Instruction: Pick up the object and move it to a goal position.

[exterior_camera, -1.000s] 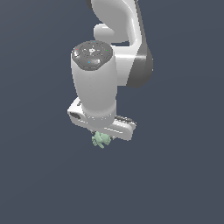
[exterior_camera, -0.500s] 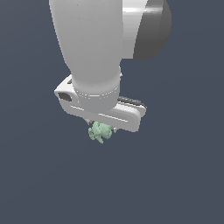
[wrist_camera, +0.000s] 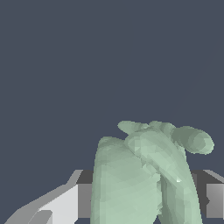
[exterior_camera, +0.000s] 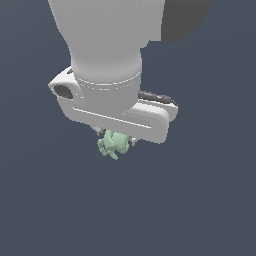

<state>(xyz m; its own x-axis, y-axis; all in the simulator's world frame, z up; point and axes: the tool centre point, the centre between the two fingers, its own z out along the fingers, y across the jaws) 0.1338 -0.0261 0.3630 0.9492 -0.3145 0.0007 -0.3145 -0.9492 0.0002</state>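
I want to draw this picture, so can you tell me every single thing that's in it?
Lumpy figure: one, pale mint green, with little nubs, tucked under the claw and filling much of the wrist view.
Background: one, plain dark blue-grey, all around; no table or floor edge shows.
Robot arm: one, white with a dark grey patch, coming down from the top of the exterior view.
Claw: one, white, shut on the figure.

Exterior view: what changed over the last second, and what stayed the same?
The arm and its gripper fill more of the frame, so they moved toward the camera. The mint-green figure stayed clamped under the gripper throughout; nothing was released.
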